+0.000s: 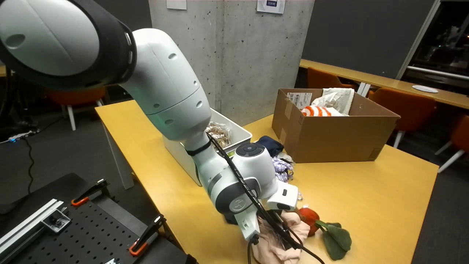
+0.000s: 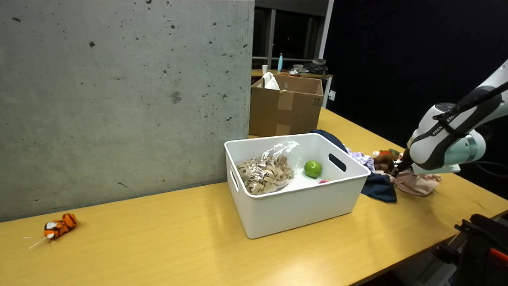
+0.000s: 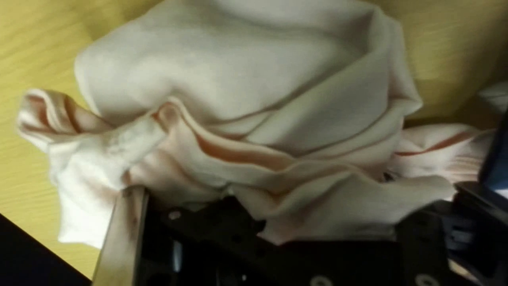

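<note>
A crumpled pale pink cloth point(image 3: 238, 71) lies on the yellow table below the arm. It also shows in both exterior views point(image 1: 269, 247) point(image 2: 416, 183). My gripper point(image 3: 297, 190) is down at the cloth with its fingers wide apart, and folds of cloth lie between them, up against the dark palm. In an exterior view the gripper point(image 2: 397, 167) is partly hidden by cloth. A red soft thing point(image 1: 309, 220) with dark green leaves point(image 1: 337, 238) lies beside the pink cloth. A navy cloth point(image 2: 379, 188) and a purple-and-white cloth point(image 2: 362, 159) lie near the gripper.
A white bin point(image 2: 301, 210) holds a bag of brown strips point(image 2: 264, 171) and a green ball point(image 2: 312, 169). A cardboard box point(image 1: 337, 143) with white and orange-striped cloth stands behind. An orange striped toy point(image 2: 59, 226) lies by the concrete wall point(image 2: 139, 111).
</note>
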### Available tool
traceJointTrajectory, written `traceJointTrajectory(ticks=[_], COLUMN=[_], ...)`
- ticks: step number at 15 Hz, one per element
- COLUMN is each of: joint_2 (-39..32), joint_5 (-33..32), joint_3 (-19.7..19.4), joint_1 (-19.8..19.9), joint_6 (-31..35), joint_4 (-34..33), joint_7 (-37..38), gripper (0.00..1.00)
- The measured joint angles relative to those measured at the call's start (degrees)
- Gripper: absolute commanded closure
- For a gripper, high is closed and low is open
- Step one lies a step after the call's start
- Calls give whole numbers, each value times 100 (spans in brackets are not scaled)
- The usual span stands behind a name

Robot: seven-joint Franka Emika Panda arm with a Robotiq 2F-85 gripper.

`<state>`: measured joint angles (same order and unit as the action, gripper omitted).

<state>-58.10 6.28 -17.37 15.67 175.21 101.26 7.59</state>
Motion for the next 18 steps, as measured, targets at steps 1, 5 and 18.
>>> traceJointTrajectory(ticks=[1, 5, 18], joint_2=[-11, 45, 2250], joint_5=[1, 10, 7], joint_3=[19, 36, 471], joint_1=[8, 21, 602], joint_6=[0, 39, 1106], joint_4=[-28, -4, 2125], joint_7=[17, 70, -89], gripper=[72, 99, 100])
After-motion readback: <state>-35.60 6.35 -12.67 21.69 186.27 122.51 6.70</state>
